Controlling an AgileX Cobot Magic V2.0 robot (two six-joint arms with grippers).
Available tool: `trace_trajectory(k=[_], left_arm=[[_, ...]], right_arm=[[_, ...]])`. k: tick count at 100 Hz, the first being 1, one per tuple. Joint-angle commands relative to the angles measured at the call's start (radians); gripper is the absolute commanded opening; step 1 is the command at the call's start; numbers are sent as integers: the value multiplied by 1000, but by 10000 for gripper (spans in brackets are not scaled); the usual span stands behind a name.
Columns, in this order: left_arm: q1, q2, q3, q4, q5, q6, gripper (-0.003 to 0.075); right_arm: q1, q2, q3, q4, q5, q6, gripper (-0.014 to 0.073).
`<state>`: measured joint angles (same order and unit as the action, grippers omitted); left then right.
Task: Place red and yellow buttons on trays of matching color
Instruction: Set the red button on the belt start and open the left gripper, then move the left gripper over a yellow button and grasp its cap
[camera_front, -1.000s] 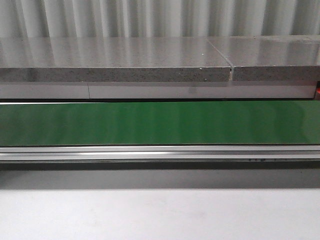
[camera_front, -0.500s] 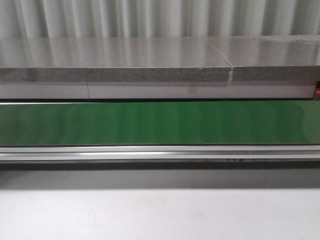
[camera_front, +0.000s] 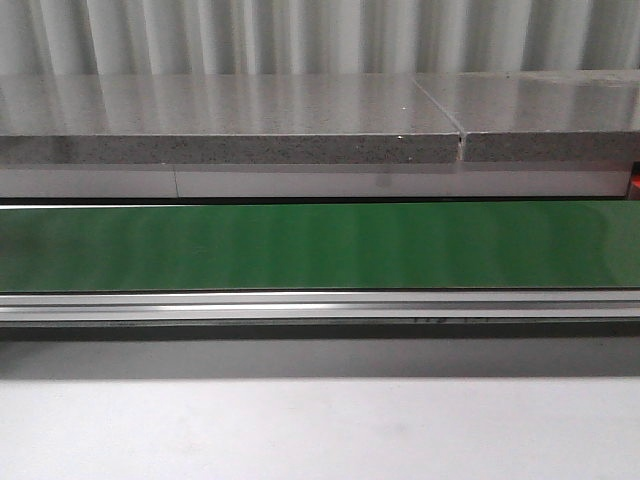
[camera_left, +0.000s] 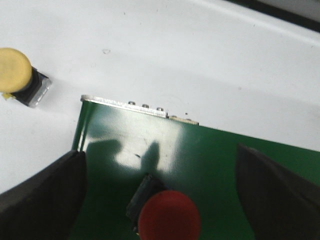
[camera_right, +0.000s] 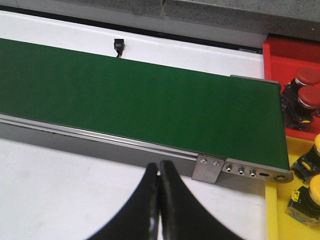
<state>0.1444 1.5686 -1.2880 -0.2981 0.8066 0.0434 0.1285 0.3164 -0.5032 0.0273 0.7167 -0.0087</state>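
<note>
L arm's fingers (camera_left: 42, 187) are spread wide, one dark pad at each side of the wrist view, nothing held. Between them, about midway, sits the red button (camera_left: 167, 216) on the green belt (camera_left: 220, 155), cap up, black base showing behind it. It's close to the belt's end plate (camera_left: 125, 105), not touching either finger.

Looks to me like that red one has just been let go onto the belt. To do it well: keep the gap centred over the cap, then go up so the pads clear the black base and the cap's sides. If the belt's running, and I can't tell from here, the lift needs to clear the button before it's carried into a pad. Keep the fingers wide, else a pad could knock the round cap sideways.

A yellow button (camera_left: 16, 67) lies off the belt on the white worktop (camera_left: 200, 55), well apart from the fingers.

R arm's fingers (camera_right: 159, 200) are pressed together, tips touching, empty, hovering over the worktop just short of the belt's near rail (camera_right: 100, 137). Beyond the belt's end: red tray (camera_right: 280, 50) w/ red buttons (camera_right: 306, 87) already in it, and yellow tray (camera_right: 274, 210) nearer, w/ yellow buttons (camera_right: 312, 192) inside. So some sorting's done.

Front view shows only bare belt & stone ledge (camera_front: 230, 120); no arms, no buttons there.
</note>
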Motion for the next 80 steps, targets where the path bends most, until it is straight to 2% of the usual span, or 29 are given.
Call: trace_trajectory(k=[1, 30, 43, 80], left_arm=[[32, -39, -55, -12, -16, -20, 575], [151, 9, -73, 68, 21, -43, 575], [159, 61, -106, 166, 59, -105, 575], [162, 241, -263, 166, 114, -113, 575]], right_arm=[[0, 9, -23, -9, -70, -6, -67], [0, 9, -23, -9, -70, -6, -67], [0, 9, -23, -9, -70, -6, -67], [0, 9, -23, -9, -70, -6, -67]])
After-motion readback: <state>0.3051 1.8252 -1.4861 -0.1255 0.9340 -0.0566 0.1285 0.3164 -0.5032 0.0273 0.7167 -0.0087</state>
